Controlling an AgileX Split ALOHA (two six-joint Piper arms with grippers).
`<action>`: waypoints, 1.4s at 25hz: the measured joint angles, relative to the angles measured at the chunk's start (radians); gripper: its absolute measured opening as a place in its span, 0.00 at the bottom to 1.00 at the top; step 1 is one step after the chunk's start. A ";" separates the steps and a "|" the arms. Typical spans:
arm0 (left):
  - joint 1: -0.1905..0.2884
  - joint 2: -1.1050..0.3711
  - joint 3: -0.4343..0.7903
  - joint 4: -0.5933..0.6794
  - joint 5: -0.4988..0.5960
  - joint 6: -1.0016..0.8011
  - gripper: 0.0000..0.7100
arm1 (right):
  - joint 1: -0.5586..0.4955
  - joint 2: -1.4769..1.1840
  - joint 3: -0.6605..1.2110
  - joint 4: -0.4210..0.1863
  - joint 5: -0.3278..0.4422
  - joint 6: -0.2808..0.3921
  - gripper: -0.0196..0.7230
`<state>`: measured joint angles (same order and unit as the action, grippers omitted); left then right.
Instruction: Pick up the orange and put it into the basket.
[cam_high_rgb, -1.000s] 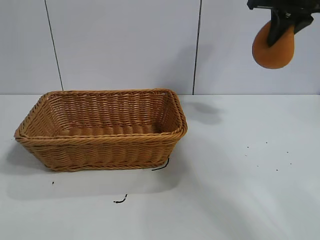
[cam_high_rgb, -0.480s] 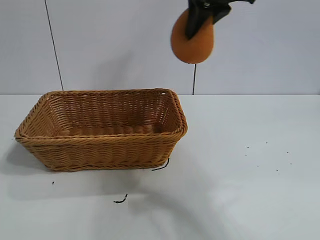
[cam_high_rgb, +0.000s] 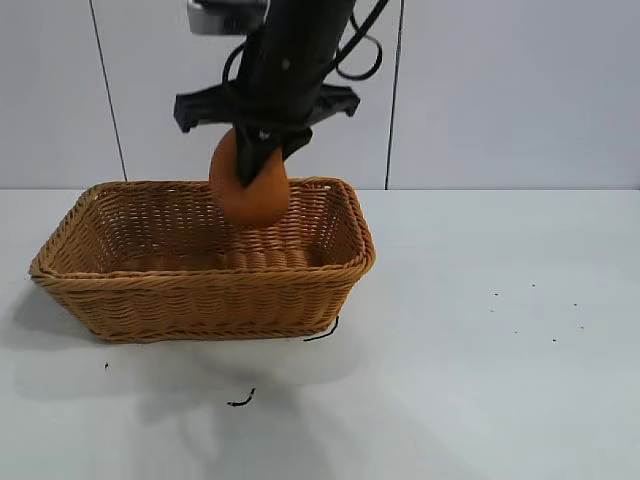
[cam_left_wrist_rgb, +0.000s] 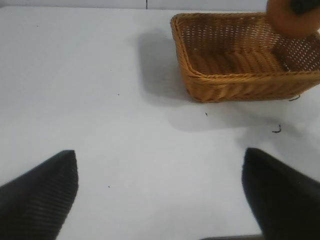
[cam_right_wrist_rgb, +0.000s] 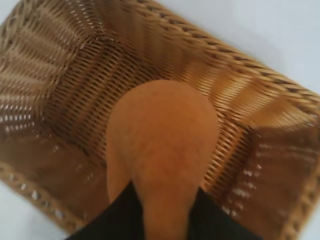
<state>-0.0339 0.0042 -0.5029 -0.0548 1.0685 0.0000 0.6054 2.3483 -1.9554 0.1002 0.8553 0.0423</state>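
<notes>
Movement: since one second ago the right gripper is carrying the orange from the 1 o'clock corner of the exterior view across toward 11 o'clock, and it is now hanging above the basket.

Orange position: it is hanging with the rounded base down, over the part of the basket near the middle; in the right wrist view the orange is covering the woven floor, and it is not touching it, as far as I am judging.

Right jaws: they are pinching the orange at its narrow upper part, one dark finger is crossing its front.

Left gripper: its fingers are standing spread wide apart over the bare table, well away from the basket at about 1 o'clock in its own camera.

Step in hand: I am judging it as the lowering before the release, the task being nearly done.

Risk one: the orange is round at the base, so if it is being released from this height it may be bouncing or rolling against the wall at the 3 o'clock side.

Risk two: the hold is on the tapered top only, so the fruit may be slipping out early.

Risk three: the basket is light, and a finger catching the braided rim could be pushing or tipping it.
</notes>
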 joint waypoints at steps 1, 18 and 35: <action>0.000 0.000 0.000 0.000 0.000 0.000 0.90 | 0.000 0.000 0.000 0.000 0.004 0.000 0.14; 0.000 0.000 0.000 0.000 0.000 0.000 0.90 | -0.027 -0.012 -0.451 -0.132 0.309 0.052 0.94; 0.000 0.000 0.000 0.000 0.001 0.000 0.90 | -0.500 -0.009 -0.460 -0.150 0.357 0.053 0.94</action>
<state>-0.0339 0.0042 -0.5029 -0.0551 1.0699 0.0000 0.1056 2.3396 -2.4155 -0.0497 1.2121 0.0950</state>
